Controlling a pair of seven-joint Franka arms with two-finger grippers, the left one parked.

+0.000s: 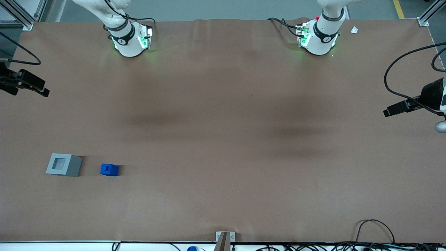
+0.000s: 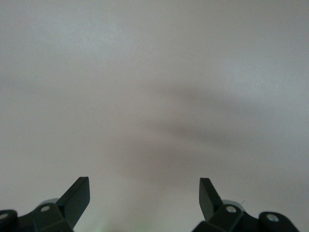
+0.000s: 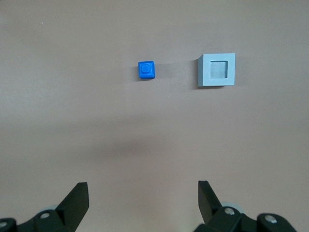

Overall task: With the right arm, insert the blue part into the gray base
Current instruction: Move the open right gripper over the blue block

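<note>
The blue part [image 1: 109,169] [image 3: 146,70] lies on the brown table with its raised stub up. Beside it, a short gap away toward the working arm's end of the table, stands the gray base [image 1: 63,165] [image 3: 216,70], its square recess facing up with nothing in it. My right arm's gripper [image 3: 143,193] hangs high above the table, open, with only bare table between its fingers. In the front view the gripper [image 1: 35,87] shows at the table's edge, farther from the front camera than both objects and well apart from them.
The right arm's base [image 1: 127,38] is bolted at the table's back edge. A metal bracket [image 1: 225,238] and loose cables [image 1: 374,230] sit along the near edge. A small white scrap [image 1: 354,30] lies toward the parked arm's end.
</note>
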